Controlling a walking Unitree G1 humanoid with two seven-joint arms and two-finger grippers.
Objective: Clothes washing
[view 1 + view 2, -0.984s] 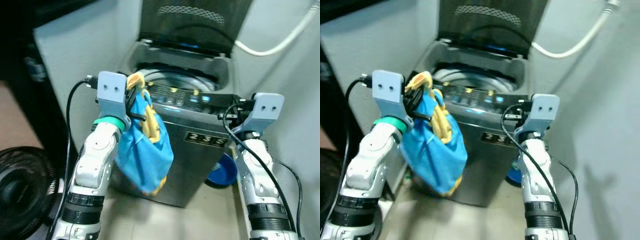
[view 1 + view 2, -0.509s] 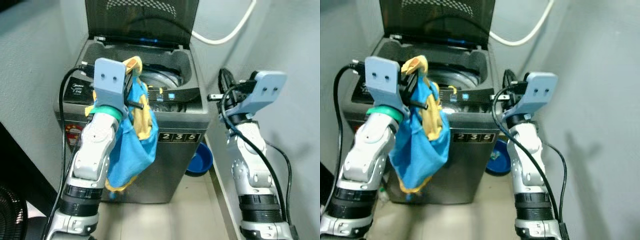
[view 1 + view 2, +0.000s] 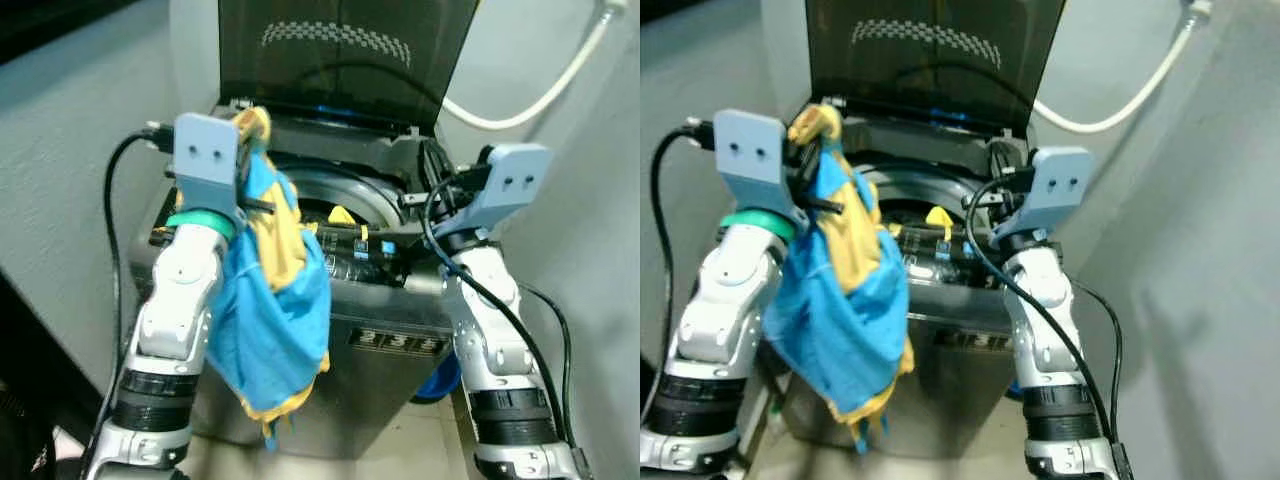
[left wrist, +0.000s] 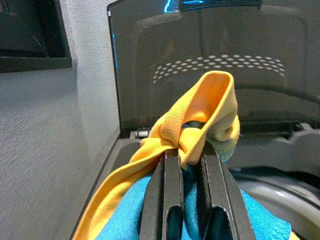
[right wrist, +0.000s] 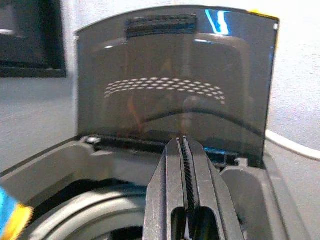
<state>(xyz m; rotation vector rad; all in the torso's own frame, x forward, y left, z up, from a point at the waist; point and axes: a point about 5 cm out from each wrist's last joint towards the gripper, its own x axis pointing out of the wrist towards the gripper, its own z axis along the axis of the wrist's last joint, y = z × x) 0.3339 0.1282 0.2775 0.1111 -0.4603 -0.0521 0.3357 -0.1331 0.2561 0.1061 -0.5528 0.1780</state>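
Observation:
A blue garment with yellow trim hangs from my left gripper, which is shut on its yellow edge. The cloth dangles over the front left corner of the grey top-loading washing machine. The machine's dark lid stands open, and the drum opening lies just beyond the held cloth. My right gripper is shut with nothing in it. It hovers over the machine's right rim and points toward the lid.
A white hose runs along the wall behind and to the right. A blue basin sits on the floor at the machine's right side. Grey walls close in on both sides of the machine.
The view has swung and the machine now sits closer and more centred. Both grippers stand nearer the drum opening. The garment still hangs from my left gripper.

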